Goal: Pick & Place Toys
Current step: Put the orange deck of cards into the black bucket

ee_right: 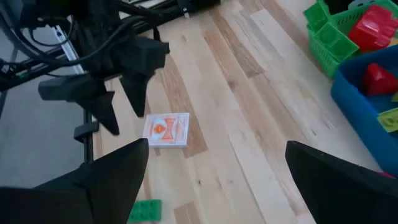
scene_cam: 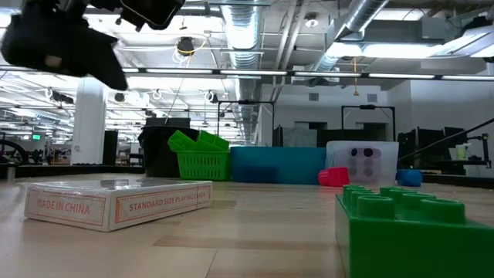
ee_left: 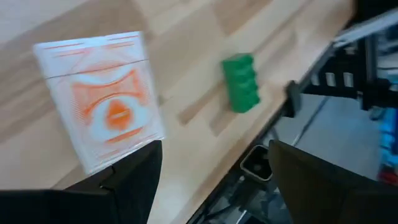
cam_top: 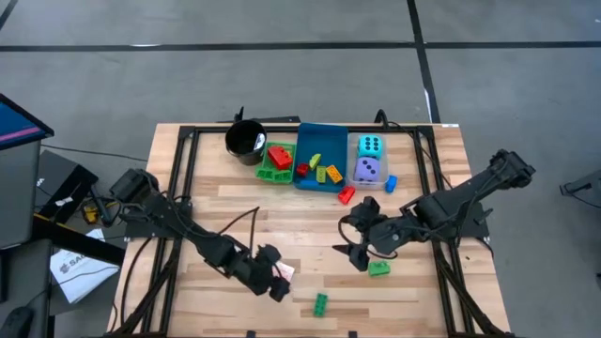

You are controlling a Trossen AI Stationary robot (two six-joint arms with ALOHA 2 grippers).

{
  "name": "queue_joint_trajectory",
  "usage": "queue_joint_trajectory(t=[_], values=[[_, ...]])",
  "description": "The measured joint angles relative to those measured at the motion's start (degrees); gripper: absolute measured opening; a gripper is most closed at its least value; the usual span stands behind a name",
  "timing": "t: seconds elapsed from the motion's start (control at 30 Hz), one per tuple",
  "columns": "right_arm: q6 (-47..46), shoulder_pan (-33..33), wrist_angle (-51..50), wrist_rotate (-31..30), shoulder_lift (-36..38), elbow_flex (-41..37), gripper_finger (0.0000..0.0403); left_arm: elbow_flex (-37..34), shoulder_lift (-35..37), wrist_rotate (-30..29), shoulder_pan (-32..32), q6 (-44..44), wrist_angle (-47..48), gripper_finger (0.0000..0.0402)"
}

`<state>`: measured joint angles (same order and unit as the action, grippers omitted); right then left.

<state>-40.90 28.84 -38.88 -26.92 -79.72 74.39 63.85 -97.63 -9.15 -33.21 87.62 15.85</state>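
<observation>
Left gripper [cam_top: 279, 284] hangs above the card pack [cam_top: 283, 271] with its fingers [ee_left: 134, 180] partly open and empty, as the right wrist view confirms; the pack lies flat on the table [cam_top: 216, 202], near the front edge. Right gripper [cam_top: 356, 252] hovers wide open and empty beside a green brick [cam_top: 378, 268]; a second green brick [cam_top: 320, 303] lies near the pack. For a clean pick, the left fingers should probably straddle the pack's narrow sides, descend squarely until the tips nearly reach the wood, then close, since a thin flat box may slide or tip under an off-centre pinch. The green tray [cam_top: 273, 165], blue tray [cam_top: 320, 155] and clear tray [cam_top: 368, 160] stand side by side at the rear. From above, the arm covers part of the pack; in the low view a near brick fills the corner and the right gripper is out of frame
</observation>
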Motion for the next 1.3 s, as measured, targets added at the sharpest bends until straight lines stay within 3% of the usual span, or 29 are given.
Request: queue_joint_trajectory(t=[0.1,0.3,0.77,1.3], values=[[0.59,0.03,-0.64,0.05,1.09,0.00,0.0372,1.57,1.01,1.72,0.15,2.87,5.61,0.0285],[2.38,0.79,-1.83,0.07,1.90,0.00,0.0372,6.22,-0.11,3.57,0.13,4.01,8.09,0.0285],[1.92,4.13,-4.15,0.00,1.68,0.00,0.0372,6.35,-3.31,7.82,1.26,7.33,18.51,0.0285],[3.25,2.49,-4.01,0.09,1.68,0.00,0.0372,6.01,-8.17,8.68,2.88,5.87,14.78,0.0285]])
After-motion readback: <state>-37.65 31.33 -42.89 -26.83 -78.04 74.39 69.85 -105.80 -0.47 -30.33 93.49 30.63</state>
